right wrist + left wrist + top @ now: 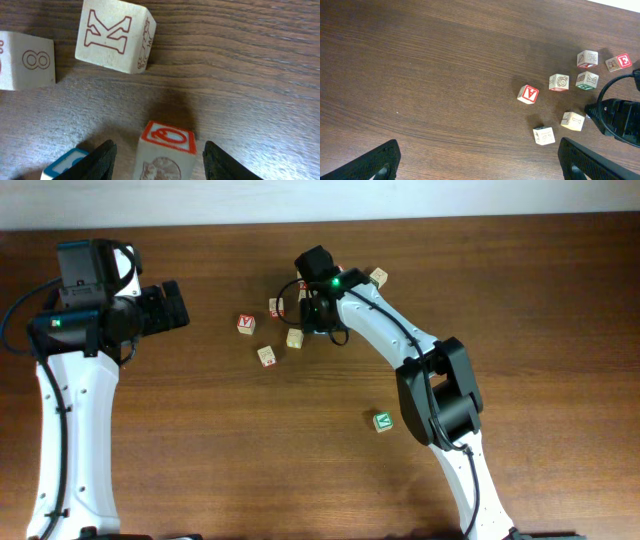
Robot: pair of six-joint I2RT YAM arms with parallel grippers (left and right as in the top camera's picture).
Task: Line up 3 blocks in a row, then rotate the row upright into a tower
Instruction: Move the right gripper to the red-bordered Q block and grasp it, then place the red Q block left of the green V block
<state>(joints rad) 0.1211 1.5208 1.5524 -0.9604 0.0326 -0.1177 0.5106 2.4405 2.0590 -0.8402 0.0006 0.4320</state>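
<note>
The left arm and right arm were clad in glossy white shells, joined by black joint housings. A small green light was lit at each wrist. Thin black cables were looped beside the wrists. The fingers were moulded in matte black, with rounded tips.

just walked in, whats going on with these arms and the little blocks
The right pincer is low over a red-topped cube, open, with a finger on either side and not visibly clamped on it. A blue-edged cube sits just beside that one. The left pincer hangs open off to the side, holding nothing. The green block lies on its own, apart from the others.
</note>
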